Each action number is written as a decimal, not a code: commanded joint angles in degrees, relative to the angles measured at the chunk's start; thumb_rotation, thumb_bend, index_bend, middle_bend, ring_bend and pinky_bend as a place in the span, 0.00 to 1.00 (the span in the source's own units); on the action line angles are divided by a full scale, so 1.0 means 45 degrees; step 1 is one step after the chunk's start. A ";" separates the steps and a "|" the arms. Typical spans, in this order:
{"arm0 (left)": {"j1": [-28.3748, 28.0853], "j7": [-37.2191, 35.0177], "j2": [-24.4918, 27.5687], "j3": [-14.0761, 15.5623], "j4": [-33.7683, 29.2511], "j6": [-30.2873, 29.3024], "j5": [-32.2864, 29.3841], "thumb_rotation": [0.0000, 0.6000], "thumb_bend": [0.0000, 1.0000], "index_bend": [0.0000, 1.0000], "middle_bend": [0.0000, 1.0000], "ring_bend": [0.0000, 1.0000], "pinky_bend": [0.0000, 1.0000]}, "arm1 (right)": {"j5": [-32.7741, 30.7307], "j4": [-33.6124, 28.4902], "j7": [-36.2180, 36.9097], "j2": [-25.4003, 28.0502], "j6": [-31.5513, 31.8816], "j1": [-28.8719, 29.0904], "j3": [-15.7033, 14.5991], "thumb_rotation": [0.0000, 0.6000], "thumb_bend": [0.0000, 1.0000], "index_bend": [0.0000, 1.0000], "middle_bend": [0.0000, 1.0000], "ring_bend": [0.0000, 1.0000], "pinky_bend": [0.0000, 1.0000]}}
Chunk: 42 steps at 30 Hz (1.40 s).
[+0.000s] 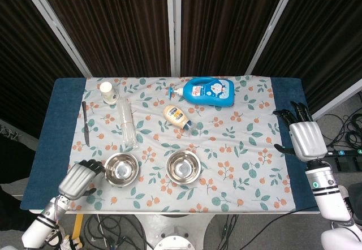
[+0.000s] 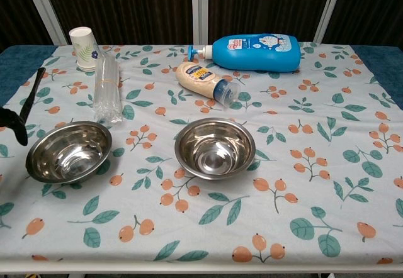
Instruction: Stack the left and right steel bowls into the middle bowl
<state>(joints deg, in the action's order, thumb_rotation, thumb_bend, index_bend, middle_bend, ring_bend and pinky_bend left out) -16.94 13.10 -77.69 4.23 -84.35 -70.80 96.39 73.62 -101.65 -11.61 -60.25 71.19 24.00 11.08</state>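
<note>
Two steel bowls stand near the table's front edge. The left bowl (image 1: 121, 168) (image 2: 68, 151) and the middle bowl (image 1: 183, 167) (image 2: 215, 147) are both upright and a short gap apart. My left hand (image 1: 79, 179) hovers just left of the left bowl with its fingers apart, holding nothing. In the chest view only its dark fingertips (image 2: 15, 126) show at the left edge, close to that bowl's rim. My right hand (image 1: 304, 138) is over the blue border at the table's right edge, fingers extended and empty, far from both bowls.
A blue lotion bottle (image 1: 208, 91) lies at the back. A squeeze bottle (image 1: 177, 116) lies just behind the middle bowl. A clear plastic sleeve (image 1: 126, 123) lies behind the left bowl, with a paper cup (image 1: 107, 91) and a black knife (image 1: 85, 123) at the left.
</note>
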 commanded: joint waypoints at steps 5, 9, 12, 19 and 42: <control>-0.0330 0.0417 -0.0407 -0.0096 0.0053 -0.0012 0.0298 1.00 0.15 0.44 0.43 0.33 0.45 | -0.0145 0.0227 0.0004 -0.0243 -0.0162 0.0096 0.0016 1.00 0.00 0.21 0.23 0.01 0.00; -0.0449 0.0649 -0.0656 -0.0092 0.0017 0.0205 0.0201 1.00 0.15 0.44 0.43 0.33 0.45 | -0.0348 0.0362 -0.0069 -0.0266 -0.0443 0.0200 0.0016 1.00 0.00 0.21 0.23 0.00 0.00; -0.0487 0.0929 -0.0934 -0.0041 0.0235 0.0364 0.0130 1.00 0.15 0.44 0.43 0.33 0.45 | -0.0437 0.0410 -0.0010 -0.0256 -0.0518 0.0257 0.0087 1.00 0.00 0.21 0.23 0.00 0.00; -0.0466 0.1428 -0.1598 0.0128 0.0975 0.0387 0.0180 1.00 0.17 0.45 0.44 0.33 0.45 | -0.0614 0.0735 0.0183 -0.0369 -0.0761 0.0305 0.0060 1.00 0.00 0.21 0.23 0.00 0.00; -0.0826 0.2052 -0.3386 0.0203 0.3799 -0.0355 0.1032 1.00 0.28 0.63 0.59 0.35 0.47 | -0.1537 0.1377 0.0194 -0.0571 -0.1530 0.0514 0.0047 1.00 0.00 0.20 0.21 0.00 0.00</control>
<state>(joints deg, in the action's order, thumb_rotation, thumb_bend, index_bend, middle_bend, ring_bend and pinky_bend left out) -20.58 22.27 -92.76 5.19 -67.44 -72.25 100.93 66.73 -95.48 -10.72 -62.81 64.34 26.29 11.32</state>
